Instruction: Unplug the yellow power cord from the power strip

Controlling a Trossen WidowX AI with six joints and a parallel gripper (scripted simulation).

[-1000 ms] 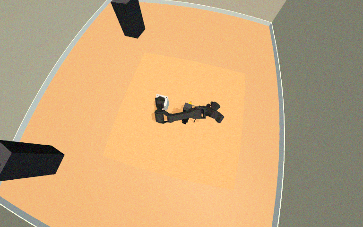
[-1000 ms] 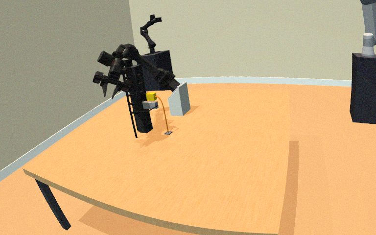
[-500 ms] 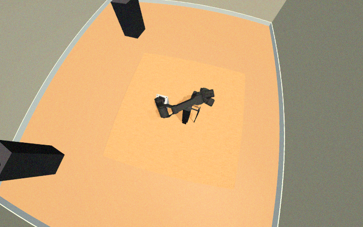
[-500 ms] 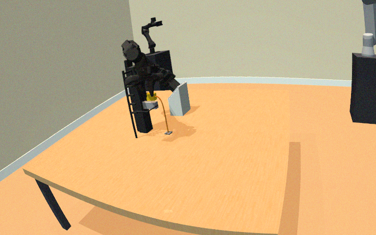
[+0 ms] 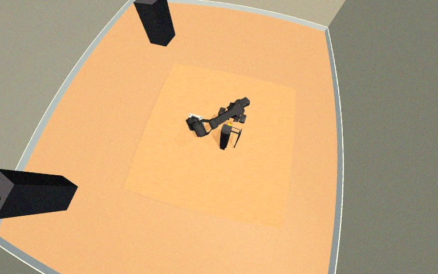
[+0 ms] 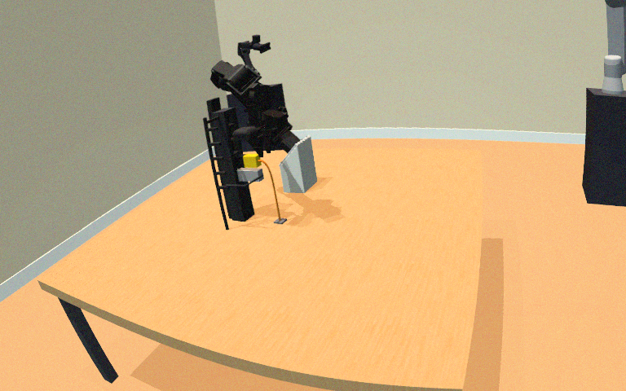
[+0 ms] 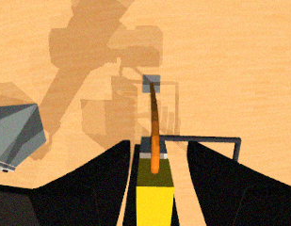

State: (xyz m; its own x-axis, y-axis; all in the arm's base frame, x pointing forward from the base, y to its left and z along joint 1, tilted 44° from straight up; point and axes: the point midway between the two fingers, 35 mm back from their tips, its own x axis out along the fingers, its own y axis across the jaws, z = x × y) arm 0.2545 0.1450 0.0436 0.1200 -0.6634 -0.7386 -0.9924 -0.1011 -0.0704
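A yellow plug (image 7: pixel 154 198) sits seated in the grey socket of an upright black strip (image 6: pixel 233 164), partway up its side. Its orange cord (image 6: pixel 272 191) curves down from the plug to a small anchor on the table (image 6: pixel 336 290). The gripper (image 7: pixel 155 169) straddles the plug from above, half open, both fingers standing clear of it and holding nothing, seemingly lined up to grasp. Arm links hide the fingers from outside; overhead, the plug is a speck.

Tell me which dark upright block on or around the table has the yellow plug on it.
The tall power strip beside the ladder-like rack; the yellow plug juts from it, flanked by the end effector.
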